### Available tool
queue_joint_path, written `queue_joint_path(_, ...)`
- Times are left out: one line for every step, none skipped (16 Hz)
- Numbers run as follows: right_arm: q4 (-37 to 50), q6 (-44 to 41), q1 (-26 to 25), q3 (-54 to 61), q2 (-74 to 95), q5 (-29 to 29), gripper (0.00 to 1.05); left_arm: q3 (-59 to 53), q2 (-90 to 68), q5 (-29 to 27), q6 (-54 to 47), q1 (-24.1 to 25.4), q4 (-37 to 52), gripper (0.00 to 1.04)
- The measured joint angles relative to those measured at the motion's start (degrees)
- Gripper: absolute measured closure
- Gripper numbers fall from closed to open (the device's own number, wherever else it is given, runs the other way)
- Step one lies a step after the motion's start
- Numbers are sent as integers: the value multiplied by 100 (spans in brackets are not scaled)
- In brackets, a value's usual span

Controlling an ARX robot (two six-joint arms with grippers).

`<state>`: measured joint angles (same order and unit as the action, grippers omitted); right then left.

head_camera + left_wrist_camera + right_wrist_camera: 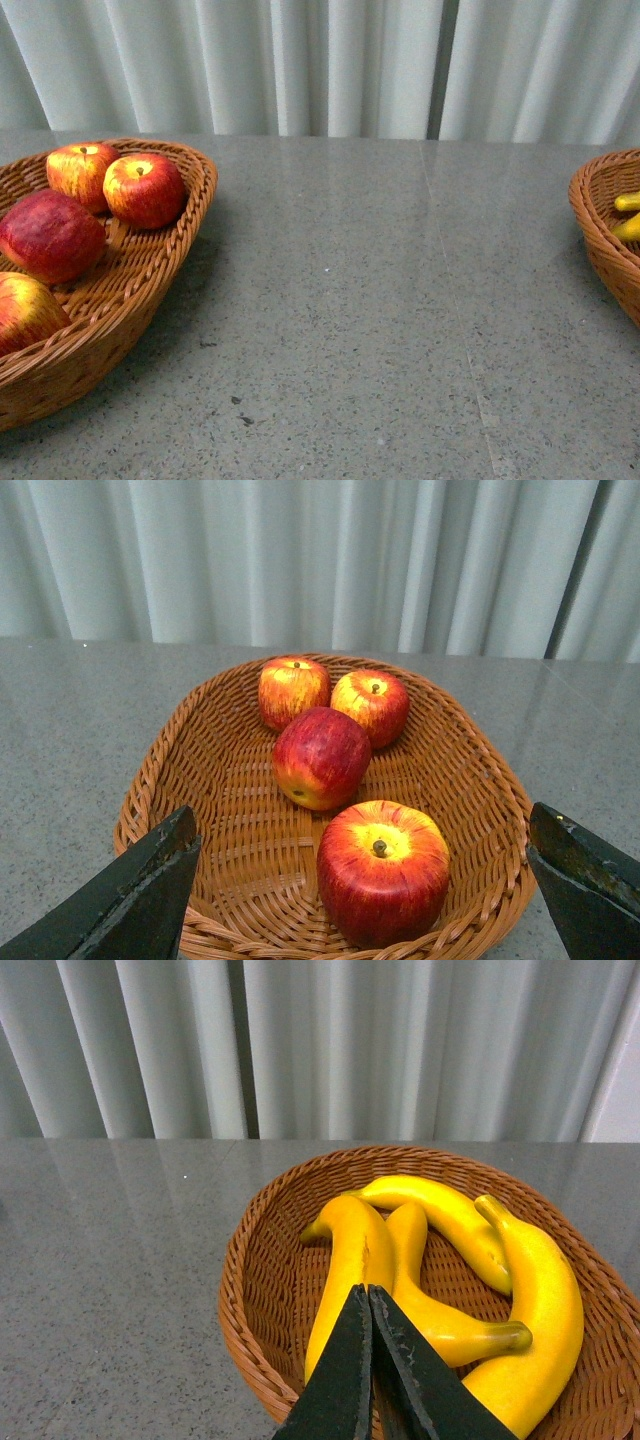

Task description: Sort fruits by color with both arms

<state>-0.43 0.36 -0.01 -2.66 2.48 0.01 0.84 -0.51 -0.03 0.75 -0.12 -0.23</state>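
Glossy apples (383,875) and bananas (535,1310) – woven wicker baskets (180,750) – speckled polished stone table (380,330).

Front view: neither arm in frame. Left wrist view: left pincer (365,880) spread wide, its two dark fingers entering at opposite lower corners of the picture, one finger (130,895) on one side and the other far across; both taper to blunt wedge tips with worn, dusty edges. Nothing between them; the gap is free. Right wrist view: right pincer (369,1295) closed, the two black fingers (345,1380) pressed flat together along their inner faces, meeting at a narrow point. Nothing gripped between them. Finger edges look slightly scuffed and grey. Wrists and upper arm links out of sight in all views.
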Motion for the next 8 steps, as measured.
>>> queue_joint_path(52, 0, 0, 107, -144, -2, 103, 0, 0, 2, 0, 0, 0, 7)
queue_joint_path(-9, -7, 0, 192, -216, 2, 103, 0, 0, -9, 0, 0, -2, 7)
queue_joint_path(7, -4, 0, 192, -229, 2, 103, 0, 0, 2, 0, 0, 0, 7)
queue_joint_path(33, -4, 0, 192, -223, 0, 103, 0, 0, 4, 0, 0, -2, 7)
queue_joint_path(17, -4, 0, 192, -225, 0, 103, 0, 0, 0, 0, 0, 0, 7)
queue_joint_path(17, -4, 0, 192, -225, 0, 103, 0, 0, 0, 0, 0, 0, 7)
queue_joint_path(17, -4, 0, 192, -225, 0, 103, 0, 0, 2, 0, 0, 0, 7)
queue_joint_path(17, -4, 0, 192, -225, 0, 103, 0, 0, 2, 0, 0, 0, 7)
